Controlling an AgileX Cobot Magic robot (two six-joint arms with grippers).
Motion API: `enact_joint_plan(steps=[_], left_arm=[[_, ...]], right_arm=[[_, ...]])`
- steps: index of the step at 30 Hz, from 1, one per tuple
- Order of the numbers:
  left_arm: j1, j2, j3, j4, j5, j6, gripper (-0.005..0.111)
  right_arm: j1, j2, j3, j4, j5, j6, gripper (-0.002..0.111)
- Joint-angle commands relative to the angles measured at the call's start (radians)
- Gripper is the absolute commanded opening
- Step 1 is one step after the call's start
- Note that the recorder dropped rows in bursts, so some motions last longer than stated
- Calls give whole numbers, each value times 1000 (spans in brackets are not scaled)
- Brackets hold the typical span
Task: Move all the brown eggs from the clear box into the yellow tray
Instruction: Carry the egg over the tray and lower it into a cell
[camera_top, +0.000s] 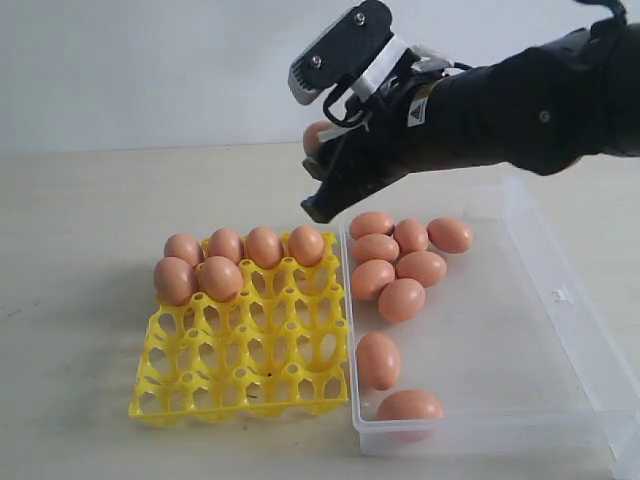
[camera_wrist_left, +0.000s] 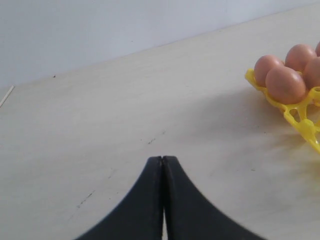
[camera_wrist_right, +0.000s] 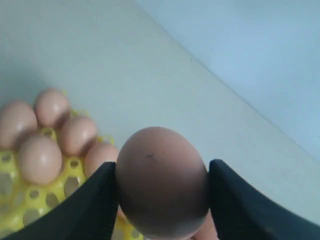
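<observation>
While the left fingers (camera_wrist_left: 142, 205) press together, right fingers (camera_wrist_right: 95, 207) pinch a smooth oval brown egg (camera_wrist_right: 162, 182) — aloft.

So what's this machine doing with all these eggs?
A two-armed robot is moving brown eggs from a clear box into a yellow tray. Its right claw holds one egg in the air, roughly above where tray and box meet. Six eggs sit in the tray; nine more eggs lie in the box. The left claw is shut, idle over the table.
</observation>
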Motion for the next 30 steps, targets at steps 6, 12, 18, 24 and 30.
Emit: enact_joint_plan(steps=[6, 12, 18, 24, 30], left_arm=[[-1, -6, -4, -8, -11, -7, 0], [-1, -6, -4, -8, -11, -7, 0], [-1, -6, -4, -8, -11, -7, 0], [-1, -6, -4, -8, -11, -7, 0], [-1, -6, -4, -8, -11, -7, 0]], right_arm=[[45, 187, 52, -333, -423, 652, 0], [45, 307, 50, -439, -572, 855, 0], [45, 384, 50, -439, -594, 899, 0], [45, 392, 50, -454, -622, 899, 26], [45, 392, 50, -448, -588, 899, 64]])
